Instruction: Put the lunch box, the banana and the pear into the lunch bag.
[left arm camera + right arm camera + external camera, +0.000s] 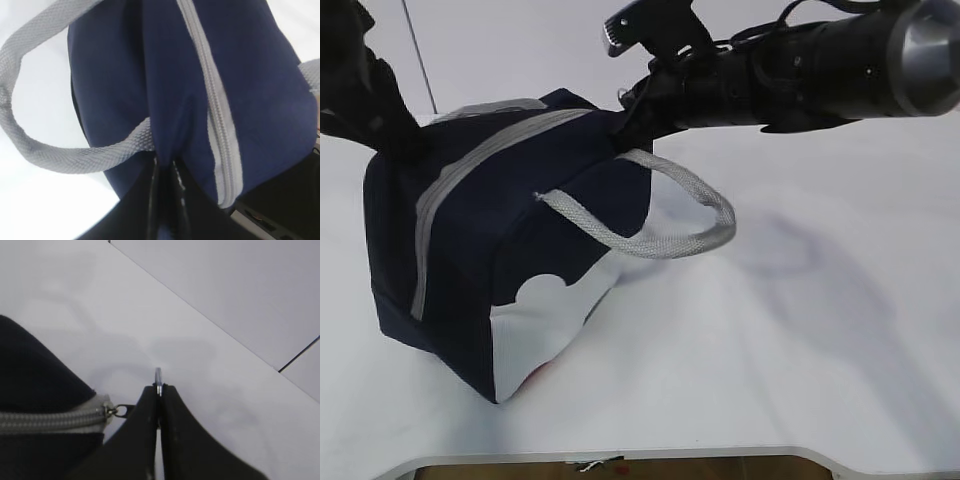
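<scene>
The navy lunch bag (pixel 490 260) with a white lower panel stands left of centre on the white table, its grey zipper (pixel 470 165) closed along the top. My left gripper (pixel 165 167) is shut on a fold of the bag's navy fabric (pixel 165 115) at the far left end. My right gripper (pixel 159 387) is shut on the metal ring pull (pixel 158 375) at the zipper's end (pixel 107 411). In the exterior view the right arm (pixel 790 70) reaches to the bag's top right corner. The lunch box, banana and pear are out of view.
A grey webbing handle (pixel 660 235) hangs off the bag's near side; another loops in the left wrist view (pixel 30 145). The table's front edge (pixel 620 458) runs along the bottom. A wall seam (pixel 200 315) lies behind.
</scene>
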Available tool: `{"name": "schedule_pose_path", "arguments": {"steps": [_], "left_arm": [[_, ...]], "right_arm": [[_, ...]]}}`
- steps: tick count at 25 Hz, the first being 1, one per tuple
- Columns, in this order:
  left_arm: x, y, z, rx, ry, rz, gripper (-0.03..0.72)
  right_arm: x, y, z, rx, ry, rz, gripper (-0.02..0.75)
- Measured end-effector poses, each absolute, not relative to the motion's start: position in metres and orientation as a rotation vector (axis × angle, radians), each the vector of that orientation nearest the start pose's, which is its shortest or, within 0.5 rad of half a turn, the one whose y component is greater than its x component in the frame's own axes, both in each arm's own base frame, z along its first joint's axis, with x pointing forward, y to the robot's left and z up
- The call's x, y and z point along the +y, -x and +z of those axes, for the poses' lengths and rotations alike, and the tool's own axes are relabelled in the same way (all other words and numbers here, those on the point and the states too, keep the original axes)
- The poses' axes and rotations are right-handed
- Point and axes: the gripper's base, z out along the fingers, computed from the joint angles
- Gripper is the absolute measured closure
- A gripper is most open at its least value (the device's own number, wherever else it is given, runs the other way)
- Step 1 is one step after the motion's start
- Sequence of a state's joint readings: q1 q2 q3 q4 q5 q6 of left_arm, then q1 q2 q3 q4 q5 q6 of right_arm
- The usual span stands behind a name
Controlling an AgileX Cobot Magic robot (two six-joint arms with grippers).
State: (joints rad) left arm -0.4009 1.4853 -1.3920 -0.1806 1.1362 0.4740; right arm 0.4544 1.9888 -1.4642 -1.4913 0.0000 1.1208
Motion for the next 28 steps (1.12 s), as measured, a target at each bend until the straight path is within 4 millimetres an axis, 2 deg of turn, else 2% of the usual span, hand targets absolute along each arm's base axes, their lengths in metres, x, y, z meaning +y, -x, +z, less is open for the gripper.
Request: {"name": "schedule_pose_path", "arguments": {"steps": [7, 10, 13, 16, 19, 25, 28], "left_arm": [[-0.132, -0.273, 0.351, 2.483, -1.007, -0.262, 0.655], [-0.133, -0.274, 0.363, 2.459, -0.974, -0.268, 0.575], [-0.133, -0.274, 0.378, 2.407, -0.943, -0.268, 0.443], [-0.133, -0.277, 0.384, 2.368, -0.92, -0.271, 0.388], [-0.139, -0.288, 0.378, 2.349, -0.892, -0.292, 0.377], [-0.159, -0.321, 0.34, 2.388, -0.865, -0.396, 0.377], [-0.164, -0.328, 0.332, 2.384, -0.852, -0.427, 0.377]], "right_arm": [[0.202, -0.418, 0.259, 1.808, 0.776, 0.076, 0.721], [0.201, -0.418, 0.261, 1.813, 0.757, 0.12, 0.721], [0.202, -0.417, 0.261, 1.82, 0.74, 0.156, 0.721], [0.204, -0.416, 0.261, 1.82, 0.74, 0.181, 0.721], [0.205, -0.416, 0.261, 1.822, 0.733, 0.21, 0.721], [0.207, -0.414, 0.261, 1.82, 0.737, 0.251, 0.721], [0.207, -0.414, 0.261, 1.82, 0.737, 0.267, 0.721]]}}
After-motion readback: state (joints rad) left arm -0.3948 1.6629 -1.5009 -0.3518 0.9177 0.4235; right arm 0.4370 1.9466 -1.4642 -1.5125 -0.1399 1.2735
